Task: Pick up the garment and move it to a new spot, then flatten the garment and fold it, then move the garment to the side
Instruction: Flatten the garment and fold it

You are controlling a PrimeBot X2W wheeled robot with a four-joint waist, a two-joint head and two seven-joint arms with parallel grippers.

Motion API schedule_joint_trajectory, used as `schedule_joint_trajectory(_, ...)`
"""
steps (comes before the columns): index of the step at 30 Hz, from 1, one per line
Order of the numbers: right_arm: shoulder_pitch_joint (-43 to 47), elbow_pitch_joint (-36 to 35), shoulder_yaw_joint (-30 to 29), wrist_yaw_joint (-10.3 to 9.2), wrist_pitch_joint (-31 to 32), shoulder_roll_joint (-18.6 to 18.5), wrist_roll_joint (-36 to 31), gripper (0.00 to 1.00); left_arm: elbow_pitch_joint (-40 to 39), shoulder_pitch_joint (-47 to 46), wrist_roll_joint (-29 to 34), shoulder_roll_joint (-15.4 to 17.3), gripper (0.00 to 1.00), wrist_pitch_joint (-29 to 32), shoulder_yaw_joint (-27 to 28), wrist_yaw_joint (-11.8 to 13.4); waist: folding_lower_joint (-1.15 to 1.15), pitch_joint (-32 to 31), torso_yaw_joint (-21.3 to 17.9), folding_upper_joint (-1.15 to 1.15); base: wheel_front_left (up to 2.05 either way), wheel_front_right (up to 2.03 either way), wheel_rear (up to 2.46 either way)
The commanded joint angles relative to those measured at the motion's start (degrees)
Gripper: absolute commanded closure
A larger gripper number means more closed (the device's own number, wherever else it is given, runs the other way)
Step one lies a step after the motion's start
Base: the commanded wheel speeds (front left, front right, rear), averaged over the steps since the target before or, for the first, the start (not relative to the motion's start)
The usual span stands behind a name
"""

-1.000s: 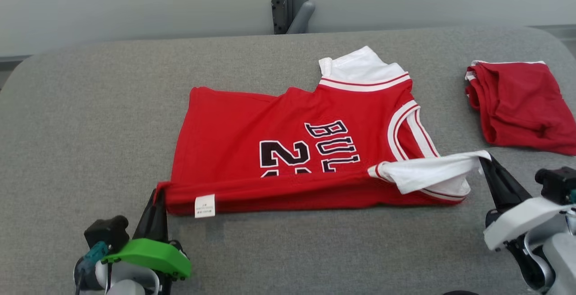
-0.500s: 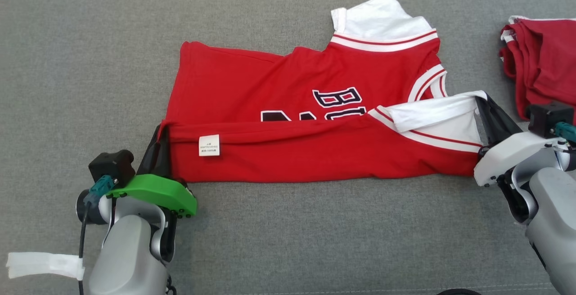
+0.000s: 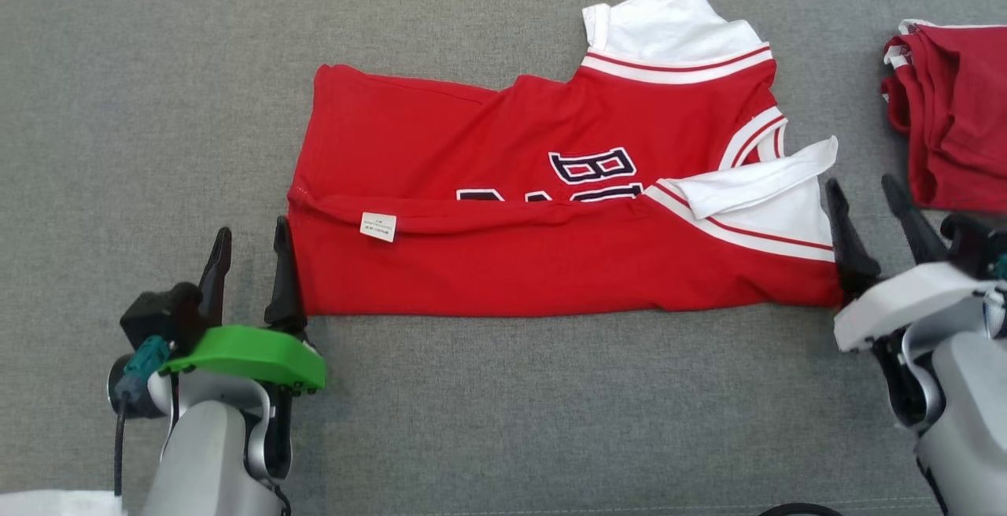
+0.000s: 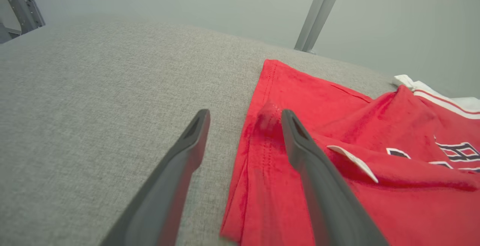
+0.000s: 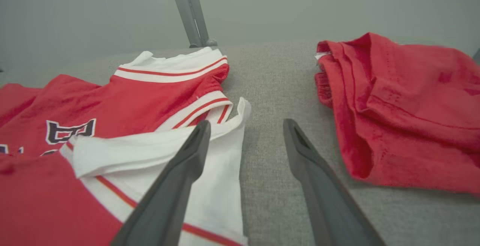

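The garment (image 3: 511,264) is a red jersey with white trim and dark lettering, lying flat on the grey padded surface (image 3: 157,107). Its near long edge is folded over the front, with a small white label facing up. My left gripper (image 3: 252,229) is open at the garment's left end. In the left wrist view the left gripper (image 4: 245,113) has one finger over the red hem of the garment (image 4: 375,201) and the other over bare grey. My right gripper (image 3: 859,182) is open at the white sleeve end. The right wrist view shows the right gripper (image 5: 246,123) beside the garment (image 5: 142,99), holding nothing.
A second red garment (image 3: 960,130) lies crumpled at the far right, close to my right gripper, and it is also in the right wrist view as a red heap (image 5: 405,111). A metal post (image 4: 318,13) stands beyond the surface's far edge. Grey surface stretches in front and to the left.
Both grippers have opened and let go of the garment's folded edge, which now lies flat over the front. The head camera has tilted down, so the whole picture has shifted.
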Motion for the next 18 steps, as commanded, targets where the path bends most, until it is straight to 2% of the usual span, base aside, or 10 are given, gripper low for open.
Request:
schedule_joint_trajectory(1, 1.57, -0.43, 0.02, -0.12, -0.15, 0.04, 0.11, 0.0, -0.3, 1.16, -0.28, 0.39, 0.0, 0.03, 0.56, 0.45, 0.0, -1.36, -0.41, 0.0, 0.0, 0.0, 0.0)
schedule_joint_trajectory(9, 10.54, -0.66, 1.96, -0.12, -0.15, 1.92, 2.02, 0.0, -0.63, 8.81, -0.94, 0.34, 0.0, 0.03, 0.76, 0.79, 0.0, -3.63, -1.74, 0.0, 0.0, 0.0, 0.0)
schedule_joint_trajectory(18, 8.55, 4.45, 3.8, -0.12, -0.14, 2.75, 2.83, 0.0, -0.96, 7.88, -1.32, 0.36, 0.0, 0.03, -1.73, 1.03, 0.0, -2.31, -0.88, 0.0, 0.0, 0.0, 0.0)
